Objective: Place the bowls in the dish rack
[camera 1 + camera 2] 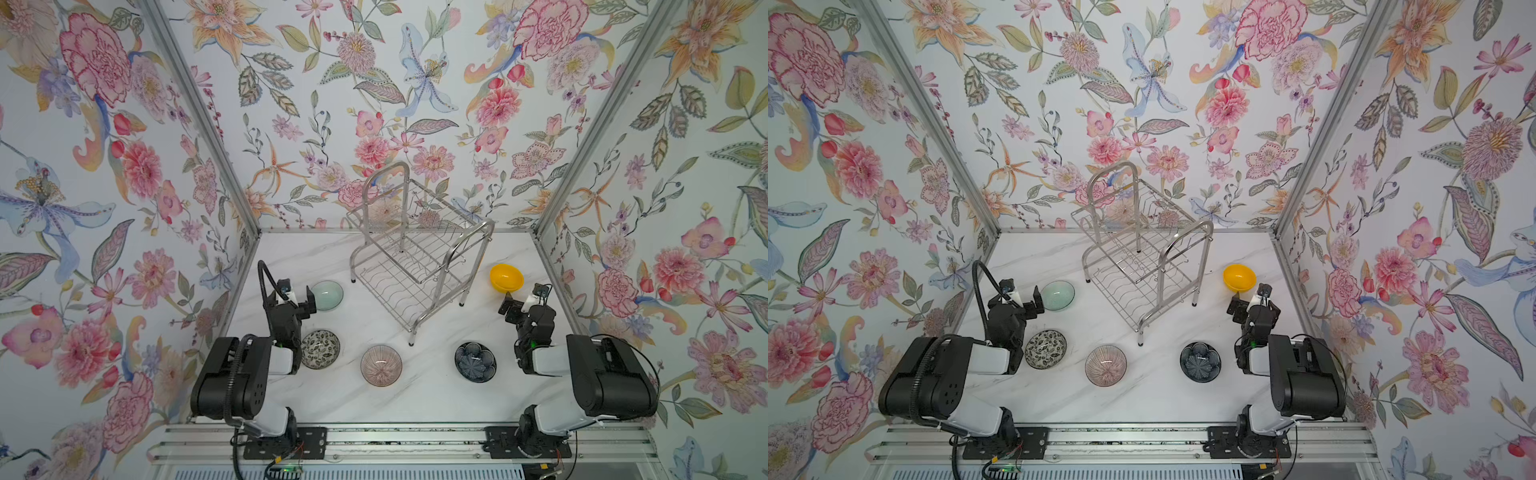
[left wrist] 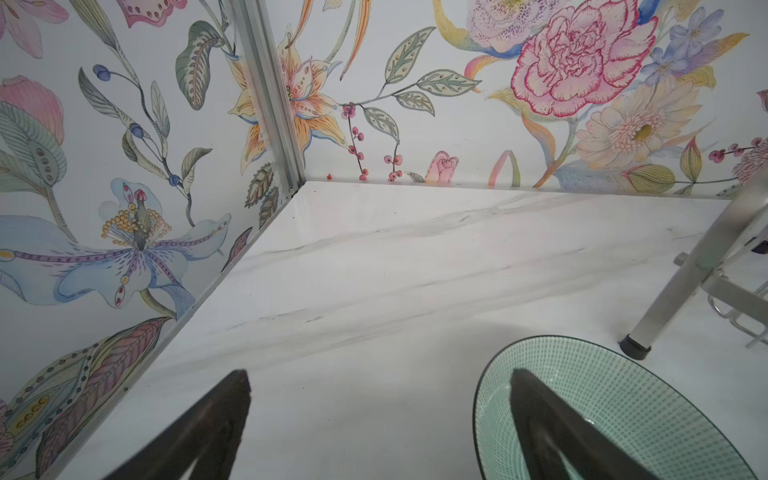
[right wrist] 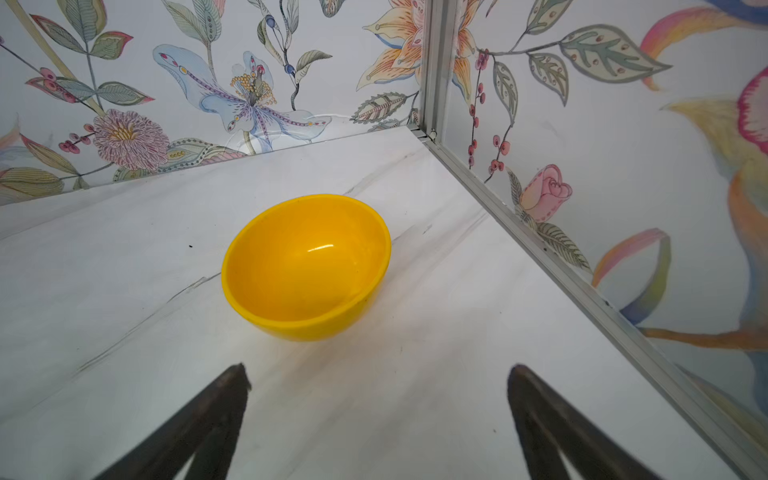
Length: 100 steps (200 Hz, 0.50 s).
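**While both pincers are hanging open, you are lining up your first grabs**

As you are starting out, nothing is sitting in the rack yet, and all five bowls are resting on the table [image 1: 415,399]. Closest to you, the speckled bowl [image 1: 320,349], the pink ribbed bowl [image 1: 381,365] and the navy bowl [image 1: 475,362] are lying in a row, well apart from each other.

A bit farther out, your left gripper [image 1: 306,305] is hanging wide open and holding nothing. In the left wrist view one finger [image 2: 552,428] is showing over the inside of the pale green bowl [image 1: 328,295] and the other over bare table. So the rim is likely sitting between them. You are wanting to go down gently and pinch that rim, not the middle.

Your right gripper [image 3: 376,370] is wide open and empty too. The yellow bowl [image 3: 307,266] is sitting just ahead of it, not between the fingers. It is looking smooth and slippery, so you are wanting to creep forward until one finger is inside, then squeeze slowly.

Farthest away, the dish rack [image 1: 415,257] is standing by the back wall, turned at a slant. You are needing to lift each bowl clear of its arched side frames [image 1: 469,249] before lowering it in.
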Motion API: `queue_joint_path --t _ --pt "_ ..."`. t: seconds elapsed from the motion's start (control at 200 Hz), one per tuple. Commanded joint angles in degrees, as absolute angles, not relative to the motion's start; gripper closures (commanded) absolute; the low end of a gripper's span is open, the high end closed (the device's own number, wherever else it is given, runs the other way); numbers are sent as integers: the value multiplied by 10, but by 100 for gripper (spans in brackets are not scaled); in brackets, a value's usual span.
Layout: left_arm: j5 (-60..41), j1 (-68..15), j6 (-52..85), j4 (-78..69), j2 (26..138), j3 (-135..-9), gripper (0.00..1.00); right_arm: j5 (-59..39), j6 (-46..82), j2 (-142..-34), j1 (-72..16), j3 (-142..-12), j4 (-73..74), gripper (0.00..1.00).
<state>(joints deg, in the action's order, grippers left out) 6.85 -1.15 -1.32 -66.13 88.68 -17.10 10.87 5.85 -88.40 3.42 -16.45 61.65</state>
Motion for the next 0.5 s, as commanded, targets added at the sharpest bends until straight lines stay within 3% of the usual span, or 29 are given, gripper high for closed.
queue_joint_path --t 0.0,0.495 --pt "79 -14 -20 -681 891 -163 1 103 65 -885 36 -172 623 1" --pt "79 -14 -19 -680 892 -164 1 107 62 -885 33 -176 618 1"
